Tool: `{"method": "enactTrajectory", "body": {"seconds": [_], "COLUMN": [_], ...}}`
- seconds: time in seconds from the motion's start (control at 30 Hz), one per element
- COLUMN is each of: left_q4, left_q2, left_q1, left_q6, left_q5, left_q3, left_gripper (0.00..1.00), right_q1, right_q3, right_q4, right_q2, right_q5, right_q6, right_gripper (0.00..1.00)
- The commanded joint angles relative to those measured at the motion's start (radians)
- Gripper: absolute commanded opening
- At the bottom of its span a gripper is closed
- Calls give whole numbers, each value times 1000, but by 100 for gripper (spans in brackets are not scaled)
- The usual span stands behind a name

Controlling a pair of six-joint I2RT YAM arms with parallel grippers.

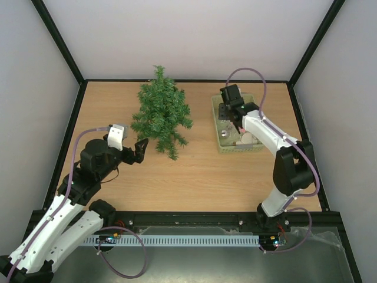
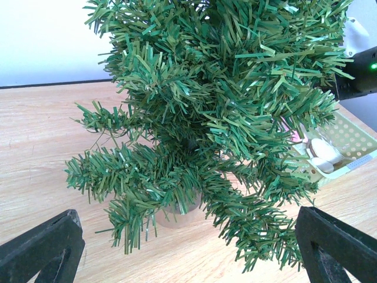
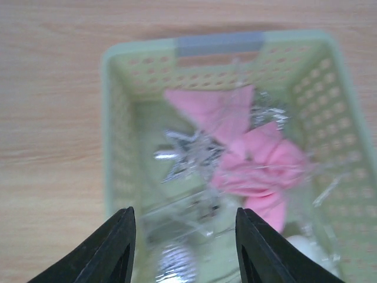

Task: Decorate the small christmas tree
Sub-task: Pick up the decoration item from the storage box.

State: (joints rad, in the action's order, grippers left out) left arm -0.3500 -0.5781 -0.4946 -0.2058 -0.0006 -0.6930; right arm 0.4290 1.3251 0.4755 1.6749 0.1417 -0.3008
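Note:
The small christmas tree (image 1: pixel 160 112) stands on the wooden table at back centre, dark green and bristly. In the left wrist view the tree (image 2: pixel 218 100) fills the frame above its small clear base (image 2: pixel 177 213). My left gripper (image 1: pixel 138 150) sits just left of the trunk's foot, open, with its jaws wide on either side of the lowest branches and nothing between them (image 2: pixel 188 253). My right gripper (image 1: pixel 235 121) hangs over the pale green basket (image 1: pixel 238 148), open (image 3: pixel 185 247). Below it lie a silver star (image 3: pixel 185 156), a pink bow (image 3: pixel 253 153) and a silver ball (image 3: pixel 177 262), all blurred.
The basket (image 3: pixel 112 118) stands at the back right, about a hand's width from the tree, and shows at the right edge of the left wrist view as well, the basket (image 2: pixel 353 138) holding white ornaments (image 2: pixel 324 153). Black frame posts and pale walls bound the table.

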Motion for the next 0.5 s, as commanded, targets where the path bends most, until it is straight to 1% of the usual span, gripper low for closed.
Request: {"method": "enactTrajectory", "body": {"seconds": [0.0,0.1,0.3,0.4,0.47], "left_q4": [16,12,13,15,13], "left_q2": [8,7,14,11,7], "left_q1": [1,1,1,1,1], "left_q6": [12,13,11,12,13], "left_q5": [1,2,-4,-3,-1], "left_q3": [4,1,3,4,3], "left_gripper": [99,99,99,99,99], "right_q1": [-87,-128,-147,-147,-148], "right_q3": [40,70,121,166,167], "right_q4": [10,-2,4,42,26], "right_q2": [38,100,230,298,316], "right_q5": [80,28,-94,-95,-84], "right_q6": [98,129,203,218,223], "right_gripper": [45,46,50,49,46]}}
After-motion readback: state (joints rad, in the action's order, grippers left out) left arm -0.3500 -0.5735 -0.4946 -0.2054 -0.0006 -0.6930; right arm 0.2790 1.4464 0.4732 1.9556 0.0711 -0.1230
